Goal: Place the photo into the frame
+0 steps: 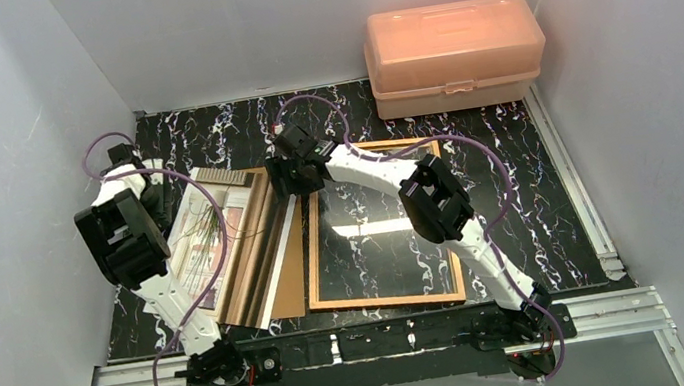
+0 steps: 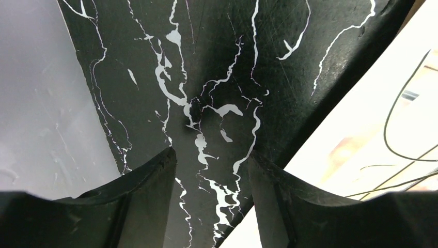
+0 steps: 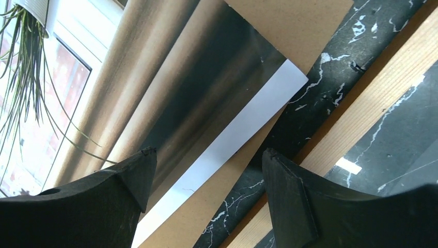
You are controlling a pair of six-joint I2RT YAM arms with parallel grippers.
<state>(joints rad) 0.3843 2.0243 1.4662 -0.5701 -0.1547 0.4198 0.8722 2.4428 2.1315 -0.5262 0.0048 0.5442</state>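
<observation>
Shows the photo [image 1: 244, 257] lying face up on a board [image 1: 292, 283], just left of the frame [image 1: 385, 300], outside it. Holds right gripper [image 3: 206, 155] spread above the photo's white edge, pinching nothing. Holds left gripper [image 2: 212, 153] spread too, empty, over the table [image 2: 155, 51] beside the photo.

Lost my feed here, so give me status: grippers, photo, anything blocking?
Left gripper open over table beside photo. Right gripper open above photo's edge. Photo on backing board, outside frame. Right arm spans frame.
</observation>
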